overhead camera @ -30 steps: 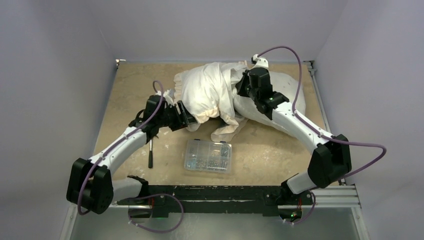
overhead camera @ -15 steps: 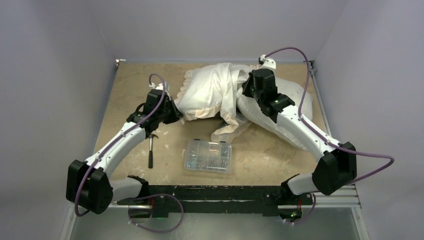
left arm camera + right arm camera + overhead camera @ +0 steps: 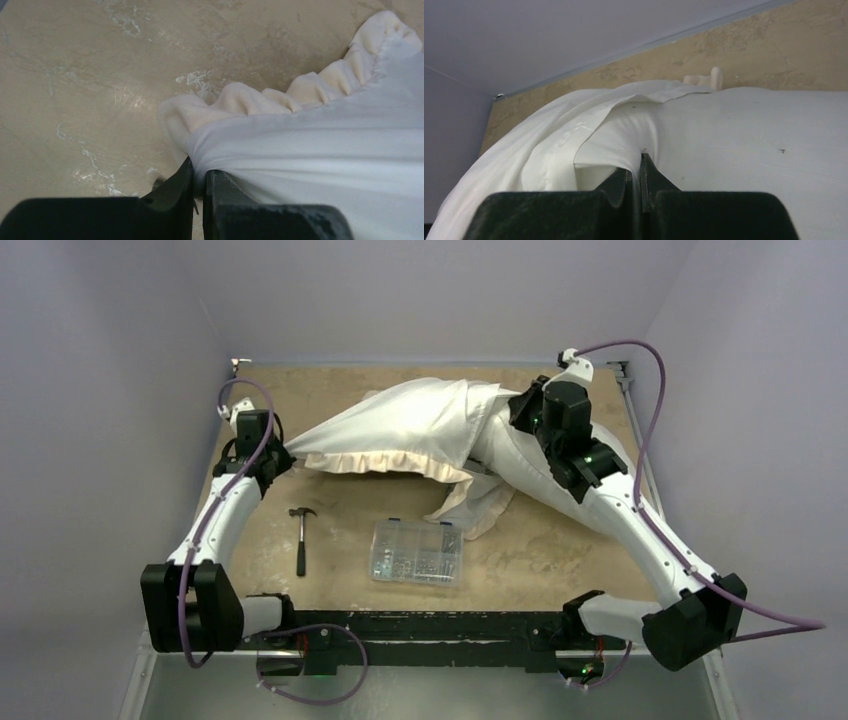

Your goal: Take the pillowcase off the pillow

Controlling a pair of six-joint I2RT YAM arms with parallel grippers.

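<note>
- The pillowcase [image 3: 400,425] is stretched taut across the far half of the desk [image 3: 330,390], from 10 o'clock toward 1 o'clock, cream side up.
- Its ruffled frill [image 3: 372,464] is seen running along the edge facing 6 o'clock.
- The left tool [image 3: 283,452] is clamped on the pillowcase's 9 o'clock corner. In the left wrist view both fingers are pressed together on white fabric just beside the frill.
- The pillow [image 3: 535,470] is laid at 2 o'clock on the desk. Its 10 o'clock end is covered by the pillowcase, and the rest is bare.
- The right tool [image 3: 636,167] is closed on a small fold of the pillow's plain fabric, right at the pillowcase's open mouth.
- A loose flap [image 3: 475,505] of the pillowcase is draped onto the desk near the centre.
- A hammer [image 3: 300,535] is laid at 8 o'clock, apart from the fabric.
- A clear parts box [image 3: 417,551] is set at 6 o'clock, near the flap.
</note>
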